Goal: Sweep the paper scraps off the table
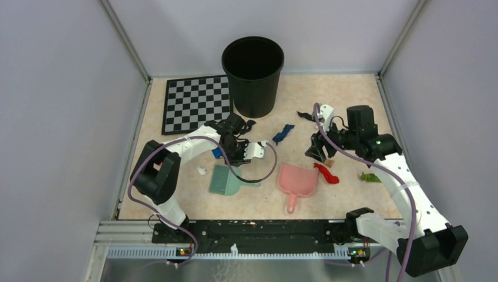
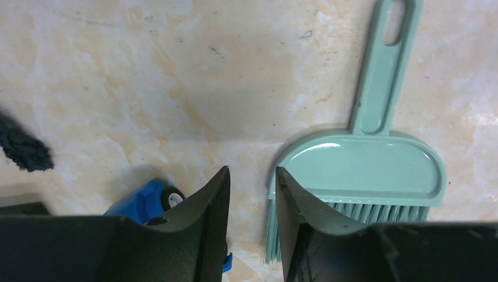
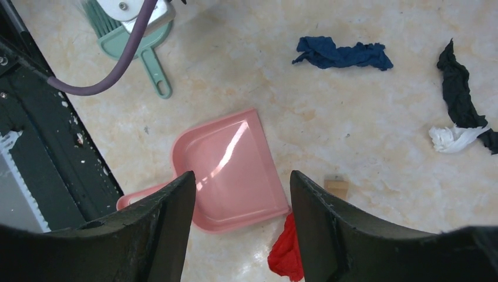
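Paper scraps lie scattered on the marbled table (image 1: 352, 94): blue (image 1: 283, 134), black (image 1: 305, 116), red (image 1: 326, 174), green (image 1: 370, 177) and a small white one (image 1: 201, 171). My left gripper (image 1: 236, 148) hovers just behind the grey-green brush (image 1: 226, 181). In its wrist view the jaws (image 2: 252, 176) stand open and hold nothing, with the brush head (image 2: 364, 167) to their right. My right gripper (image 1: 320, 150) is open over the mouth of the pink dustpan (image 3: 226, 170). The red scrap (image 3: 288, 252) lies by its right finger, with a tan bit (image 3: 336, 187) beyond.
A black bin (image 1: 252, 76) stands at the back centre, with a checkerboard mat (image 1: 197, 103) to its left. A blue wheeled object (image 2: 147, 200) lies under my left finger. Blue (image 3: 343, 54), black (image 3: 461, 94) and white (image 3: 455, 138) scraps show in the right wrist view.
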Available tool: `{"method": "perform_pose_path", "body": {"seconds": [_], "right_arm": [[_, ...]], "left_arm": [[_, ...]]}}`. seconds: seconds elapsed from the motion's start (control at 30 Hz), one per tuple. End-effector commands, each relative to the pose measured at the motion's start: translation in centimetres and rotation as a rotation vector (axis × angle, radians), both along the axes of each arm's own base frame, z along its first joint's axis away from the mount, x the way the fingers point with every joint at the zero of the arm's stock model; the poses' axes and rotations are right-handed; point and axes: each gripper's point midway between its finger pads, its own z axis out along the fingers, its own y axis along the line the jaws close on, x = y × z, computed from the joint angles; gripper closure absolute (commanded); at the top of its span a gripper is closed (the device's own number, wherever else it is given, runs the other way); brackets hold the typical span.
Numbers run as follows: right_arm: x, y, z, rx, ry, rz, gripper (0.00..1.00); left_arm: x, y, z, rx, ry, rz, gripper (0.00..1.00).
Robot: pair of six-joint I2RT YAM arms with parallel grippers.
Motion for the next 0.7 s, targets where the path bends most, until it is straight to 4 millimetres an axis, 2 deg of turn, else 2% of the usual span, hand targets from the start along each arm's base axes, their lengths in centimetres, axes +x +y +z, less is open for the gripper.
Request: {"method": "perform_pose_path", "body": {"seconds": [0.0,0.23,0.33,0.53,0.67], "right_arm": [[0.7,0.3,0.3,-0.004,-0.035,0.014,0.40],[0.3,0.3,0.8,-0.022,-0.115,0.083,0.45],[-0.1,-0.1,0.0,-0.066,-0.166,0.137,0.45],[-0.3,0.9,-2.9,-0.166,-0.216,0.286,0.46],[0.6,3.6,-4.0,-0.168,-0.306,0.403,0.47]], "left_arm": [[-1.7,0.0,-0.7,-0.014,0.054,-0.132,0.61],[-2.0,1.2,-4.3,0.080,0.113,-0.152,0.69],[-2.5,1.5,-5.1,0.093,0.132,-0.165,0.73],[-3.6,1.8,-5.3,0.077,0.157,-0.127,1.00],[-4.2,1.4,-4.1,0.000,0.140,-0.061,1.00]]}}
